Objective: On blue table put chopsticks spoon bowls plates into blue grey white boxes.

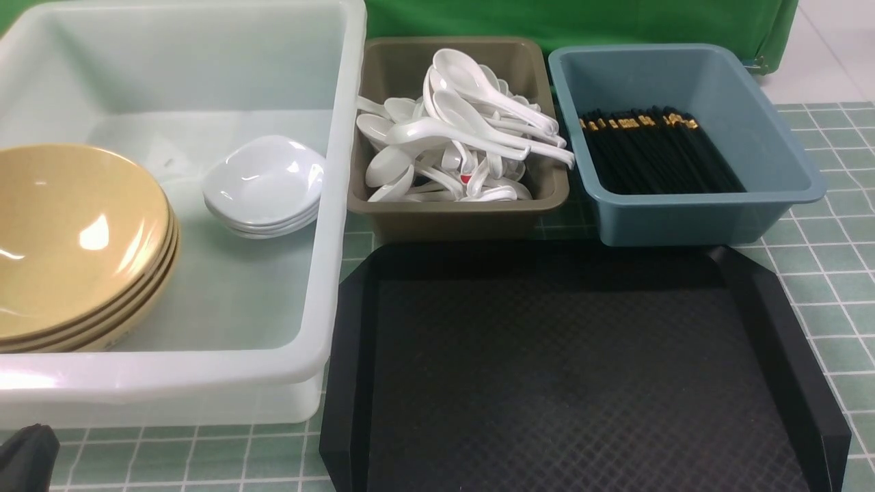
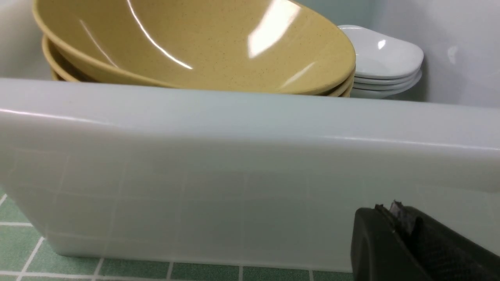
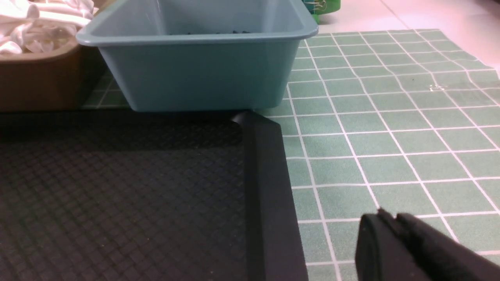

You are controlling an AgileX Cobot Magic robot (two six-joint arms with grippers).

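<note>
black tray (image 1: 581,369) sits front-centre on the green-tiled bench (image 1: 827,273), nothing on it. behind it: brown-grey box (image 1: 458,205) heaped with white spoons (image 1: 465,130), and just beside that on the right, blue box (image 1: 690,219) with black chopsticks (image 1: 656,154) laid flat. both boxes sit right at the tray's far edge. white box (image 1: 205,383) on the left, just beside the tray, holds a stack of yellow bowls (image 1: 75,239) against its near-left wall and a stack of small white plates (image 1: 263,184) near its right wall, the two stacks apart.

left claw (image 2: 394,218) is low, just in front of the white box's near wall, fingers pressed together, nothing in them; only its dark tip shows in the front view's bottom-left corner. right claw (image 3: 388,220) hangs over bare bench just right of the tray's rim, fingers also together, empty, touching nothing that i can see.
</note>
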